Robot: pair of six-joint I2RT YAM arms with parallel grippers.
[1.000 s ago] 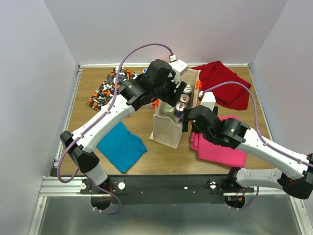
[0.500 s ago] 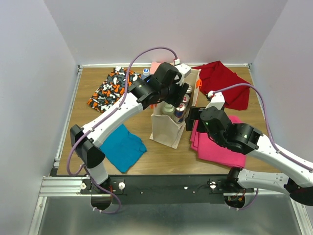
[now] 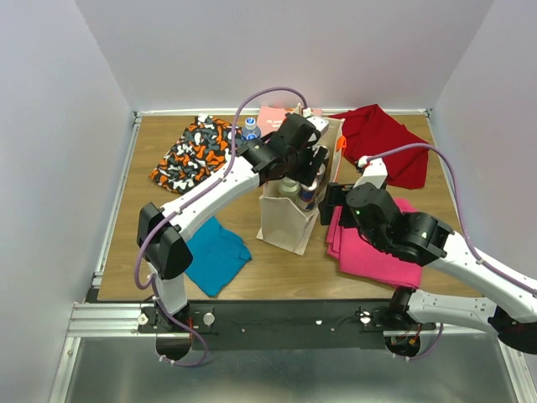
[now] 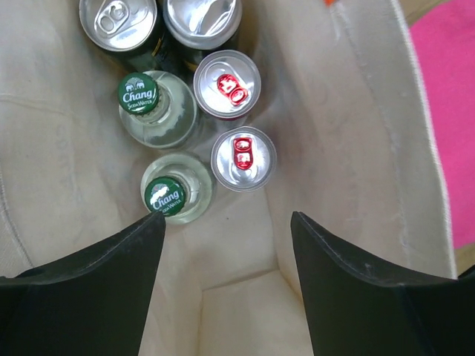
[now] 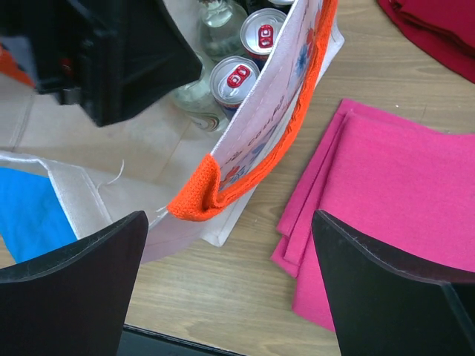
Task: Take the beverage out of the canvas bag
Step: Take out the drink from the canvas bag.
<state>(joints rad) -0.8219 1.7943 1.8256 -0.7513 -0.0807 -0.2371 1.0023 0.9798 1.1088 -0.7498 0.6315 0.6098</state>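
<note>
Fingers of the left gripper (image 3: 309,168) hang over the open mouth of the canvas bag (image 3: 284,225), which stands upright mid-table in the top view. The right gripper (image 3: 329,200) sits just beside the bag's 3 o'clock side.

From the left wrist, those fingers are spread wide above the bag's inside. A green-capped bottle (image 4: 165,194) is at 11 o'clock and a red-tabbed can (image 4: 243,158) at 12.

From the right wrist, spread fingers stand either side of the bag's orange handle (image 5: 199,199), with a pink cloth (image 5: 386,185) at 3 o'clock.

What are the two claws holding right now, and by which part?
Nothing. The left gripper hangs open over the canvas bag, above its bottles and cans; the right gripper is open too, the orange handle ungripped between its fingers.
</note>
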